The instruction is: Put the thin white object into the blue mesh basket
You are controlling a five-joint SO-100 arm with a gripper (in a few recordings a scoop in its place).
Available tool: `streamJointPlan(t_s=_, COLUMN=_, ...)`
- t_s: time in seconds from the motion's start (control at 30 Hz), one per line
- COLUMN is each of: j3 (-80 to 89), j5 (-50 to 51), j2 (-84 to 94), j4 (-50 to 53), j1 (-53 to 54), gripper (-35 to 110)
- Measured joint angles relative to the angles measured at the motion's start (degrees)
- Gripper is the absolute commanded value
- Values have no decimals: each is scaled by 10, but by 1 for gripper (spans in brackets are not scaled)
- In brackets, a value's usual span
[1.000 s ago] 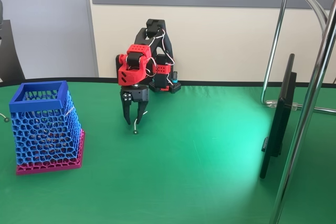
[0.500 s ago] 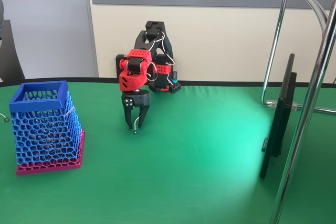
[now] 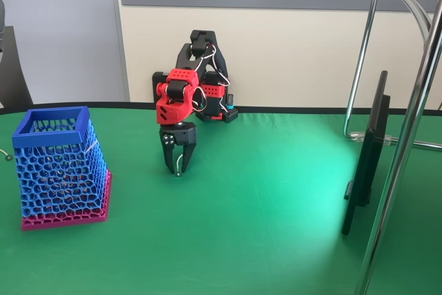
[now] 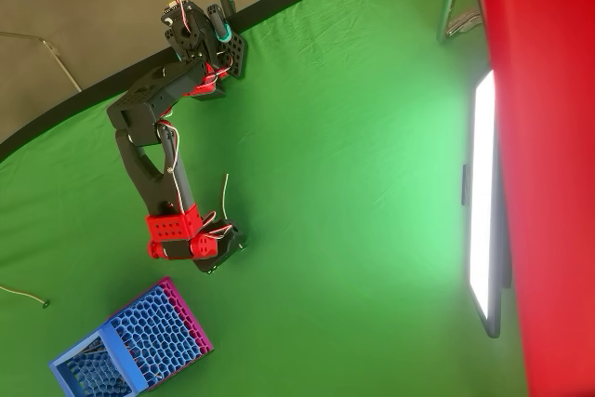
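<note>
The thin white object [image 4: 224, 194] lies on the green cloth, a short curved strand. Its lower end runs in under my wrist. In the fixed view the strand [image 3: 180, 162] shows between my fingers, with its small dark tip on the cloth just below them. My gripper [image 3: 178, 167] points straight down at the cloth. It is open by a narrow gap, with one black finger on each side of the strand. The blue mesh basket [image 3: 61, 170] stands upright on its magenta base at the left, well apart from the gripper. In the overhead view the basket [image 4: 130, 346] is at the bottom left.
A second thin strand with a dark tip [image 4: 28, 297] lies near the left edge beyond the basket. A flat screen [image 3: 366, 153] and chrome stand tubes [image 3: 407, 143] occupy the right side. Open green cloth [image 3: 242, 226] stretches between them and the basket.
The gripper has moved slightly down and settled over the strand, which still shows between the fingers. The jaws are open as far as before.
</note>
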Motion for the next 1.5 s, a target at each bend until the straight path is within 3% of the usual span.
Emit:
streamJointPlan(t_s=0.97, j3=-5, j5=-24, j2=6, j4=3, j1=6, gripper=6)
streamJointPlan(t_s=1.5, j3=-176, j5=-97, j2=40, j4=84, j1=56, gripper=6)
